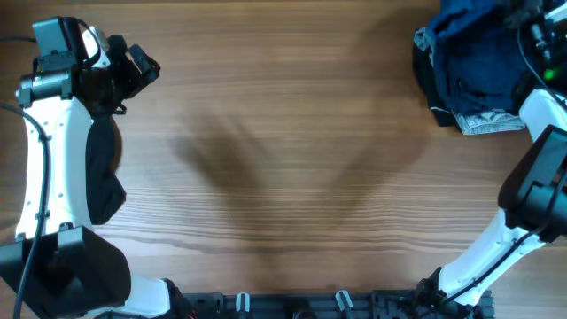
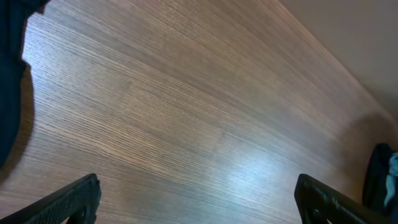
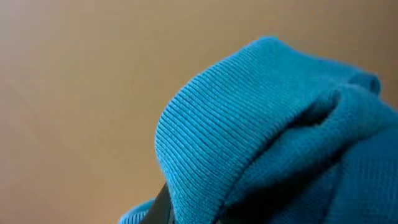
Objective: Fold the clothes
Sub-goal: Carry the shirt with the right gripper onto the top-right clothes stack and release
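Note:
A pile of clothes (image 1: 474, 75) lies at the table's far right corner, dark blue cloth on top of a pale patterned piece. My right gripper (image 1: 530, 25) is over that pile. In the right wrist view, blue ribbed knit (image 3: 249, 124) bunches over the jaws and hides them except for one dark finger (image 3: 164, 205); the gripper (image 3: 205, 214) looks shut on this knit. My left gripper (image 1: 135, 64) hovers at the far left, open, its fingers (image 2: 68, 202) wide apart over bare wood with nothing between them. A dark garment (image 1: 103, 173) lies under the left arm.
The wooden table (image 1: 292, 159) spans the middle between the two arms. In the left wrist view the dark garment (image 2: 9, 81) shows at the left edge and the pile (image 2: 380, 180) at the far right. The arm bases stand along the front edge.

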### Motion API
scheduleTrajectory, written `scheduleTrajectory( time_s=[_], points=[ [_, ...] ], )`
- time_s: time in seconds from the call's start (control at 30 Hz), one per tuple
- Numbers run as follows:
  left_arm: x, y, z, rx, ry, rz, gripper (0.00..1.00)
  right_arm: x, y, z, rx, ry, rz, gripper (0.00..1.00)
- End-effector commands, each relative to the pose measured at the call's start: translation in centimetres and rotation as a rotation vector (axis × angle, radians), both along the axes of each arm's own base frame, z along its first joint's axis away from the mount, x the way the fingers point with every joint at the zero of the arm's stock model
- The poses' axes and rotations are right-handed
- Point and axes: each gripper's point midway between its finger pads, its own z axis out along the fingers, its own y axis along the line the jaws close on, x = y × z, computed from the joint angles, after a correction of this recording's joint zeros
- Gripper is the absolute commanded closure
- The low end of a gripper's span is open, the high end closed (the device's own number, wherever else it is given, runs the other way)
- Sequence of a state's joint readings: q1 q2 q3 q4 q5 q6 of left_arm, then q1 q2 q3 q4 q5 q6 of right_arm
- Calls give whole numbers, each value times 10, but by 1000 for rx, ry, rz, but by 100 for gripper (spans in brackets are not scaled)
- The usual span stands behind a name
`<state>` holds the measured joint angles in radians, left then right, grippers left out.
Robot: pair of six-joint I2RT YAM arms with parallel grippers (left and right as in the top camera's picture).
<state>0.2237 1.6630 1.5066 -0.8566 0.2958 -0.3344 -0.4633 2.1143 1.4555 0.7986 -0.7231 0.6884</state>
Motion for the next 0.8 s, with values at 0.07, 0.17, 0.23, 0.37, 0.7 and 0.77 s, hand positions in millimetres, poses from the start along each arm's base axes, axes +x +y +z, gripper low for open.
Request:
scheduleTrajectory(
  time_s=[0.07, 0.17, 0.23, 0.37, 0.7, 0.77],
  points=[
    [0, 1, -4, 7, 9, -10, 0, -16, -32, -4, 223, 104, 38, 93],
    [0, 1, -4, 8, 9, -10, 0, -39, -50, -21, 438, 244, 112, 93],
    [0, 1, -4, 8, 8, -10, 0, -54, -56, -28, 563, 324, 169, 70],
    [0, 1, -4, 8, 8, -10, 0, -68, -46, -48, 694, 465, 248, 11],
    [0, 2, -4, 8, 8, -10, 0, -119, -80, -78, 470, 749, -307, 0],
    [1, 2, -4, 9, 6, -10, 0, -148, -86, -61, 358, 802, -434, 0]
  ],
)
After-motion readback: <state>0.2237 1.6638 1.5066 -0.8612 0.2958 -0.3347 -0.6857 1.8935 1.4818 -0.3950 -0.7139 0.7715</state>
